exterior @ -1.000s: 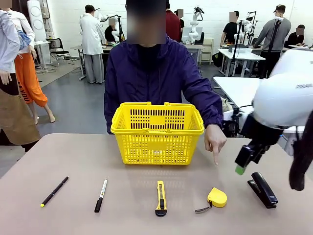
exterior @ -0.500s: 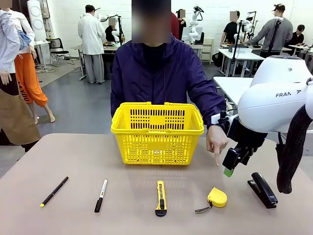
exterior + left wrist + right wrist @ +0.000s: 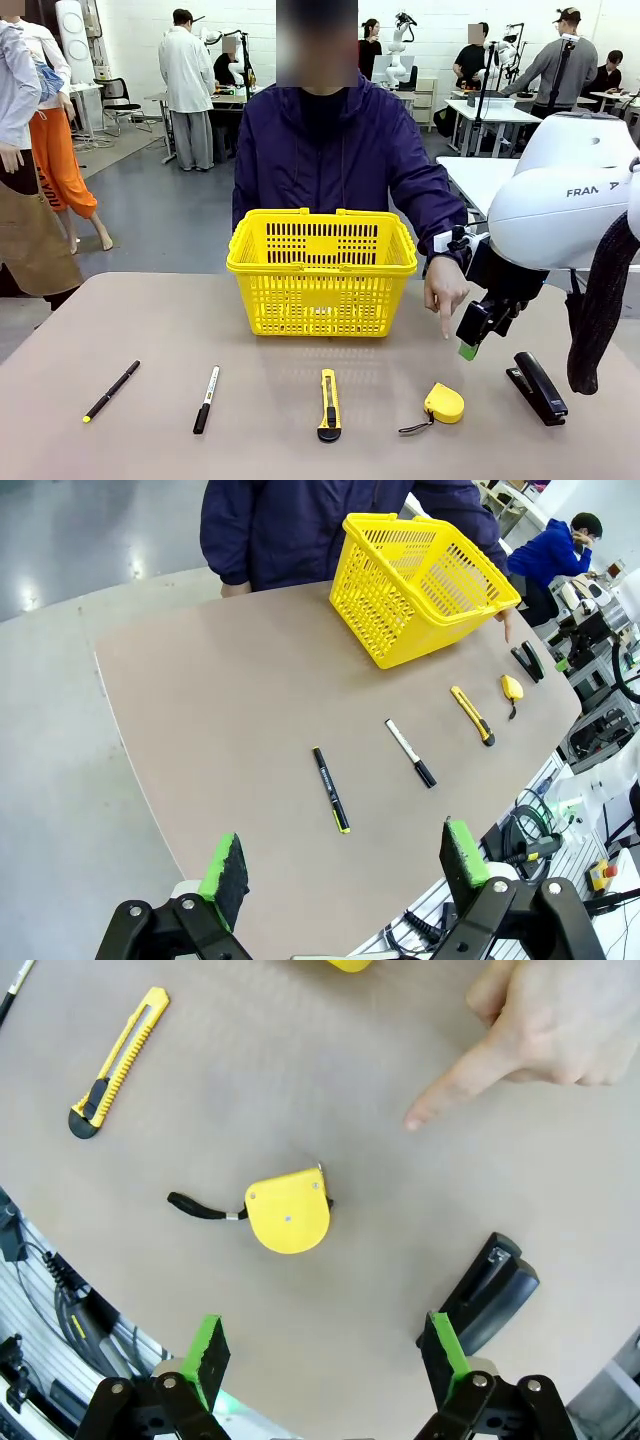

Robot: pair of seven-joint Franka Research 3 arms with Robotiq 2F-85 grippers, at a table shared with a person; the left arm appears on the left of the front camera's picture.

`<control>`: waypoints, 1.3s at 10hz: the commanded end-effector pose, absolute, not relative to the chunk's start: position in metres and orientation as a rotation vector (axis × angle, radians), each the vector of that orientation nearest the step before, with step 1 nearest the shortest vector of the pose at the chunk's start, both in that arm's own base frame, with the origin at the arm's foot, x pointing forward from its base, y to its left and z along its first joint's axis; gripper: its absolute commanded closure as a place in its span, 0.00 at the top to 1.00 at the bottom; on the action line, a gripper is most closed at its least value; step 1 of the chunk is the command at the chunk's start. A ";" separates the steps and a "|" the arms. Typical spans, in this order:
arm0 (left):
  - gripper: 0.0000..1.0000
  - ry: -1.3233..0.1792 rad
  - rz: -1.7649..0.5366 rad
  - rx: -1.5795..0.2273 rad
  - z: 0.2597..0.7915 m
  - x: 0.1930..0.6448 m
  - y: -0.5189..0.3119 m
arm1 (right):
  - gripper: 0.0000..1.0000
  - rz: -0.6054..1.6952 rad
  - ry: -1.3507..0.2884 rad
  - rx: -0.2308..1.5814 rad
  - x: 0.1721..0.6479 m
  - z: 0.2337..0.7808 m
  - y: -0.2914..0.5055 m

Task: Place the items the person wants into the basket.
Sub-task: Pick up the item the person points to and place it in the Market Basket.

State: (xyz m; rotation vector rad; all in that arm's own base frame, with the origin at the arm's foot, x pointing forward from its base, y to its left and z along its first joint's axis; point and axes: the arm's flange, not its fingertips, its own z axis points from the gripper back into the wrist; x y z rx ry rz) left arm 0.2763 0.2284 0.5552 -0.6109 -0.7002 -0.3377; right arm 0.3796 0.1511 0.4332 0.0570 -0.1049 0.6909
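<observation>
The yellow tape measure [image 3: 443, 403] with its dark strap lies at the front right of the table. The person's hand [image 3: 445, 290] points a finger down just behind it. My right gripper [image 3: 470, 345] hangs open above and slightly right of it. In the right wrist view the tape measure [image 3: 288, 1210] lies ahead of the open right gripper [image 3: 323, 1328], with the pointing finger [image 3: 440, 1100] beyond. The thin pen [image 3: 111, 390] and the marker [image 3: 207, 398] lie at the front left. The yellow basket [image 3: 322, 270] stands mid-table. My left gripper [image 3: 342, 838] is open, high above the table's left end.
A yellow-and-black utility knife [image 3: 329, 404] lies between the marker and the tape measure. A black stapler [image 3: 537, 388] sits at the far right, close beside my right gripper. The person in the dark jacket stands behind the basket. Bare tabletop [image 3: 150, 320] lies left of the basket.
My right arm has swung left and down toward the tape measure, then nearly stopped. The person's pointing hand has stayed over the same spot.
</observation>
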 end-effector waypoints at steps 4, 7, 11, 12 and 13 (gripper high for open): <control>1.00 -0.715 -0.357 -0.616 0.557 0.276 0.231 | 1.00 0.725 -0.045 -0.081 0.378 0.387 0.200; 1.00 -0.715 -0.357 -0.616 0.557 0.276 0.231 | 1.00 0.733 0.001 -0.103 0.394 0.356 0.210; 1.00 -0.715 -0.357 -0.616 0.557 0.276 0.231 | 1.00 0.795 -0.022 -0.087 0.405 0.328 0.217; 1.00 -0.715 -0.357 -0.616 0.557 0.276 0.231 | 1.00 0.810 -0.037 -0.083 0.405 0.324 0.217; 1.00 -0.715 -0.357 -0.616 0.557 0.276 0.231 | 1.00 0.811 -0.035 -0.079 0.404 0.322 0.217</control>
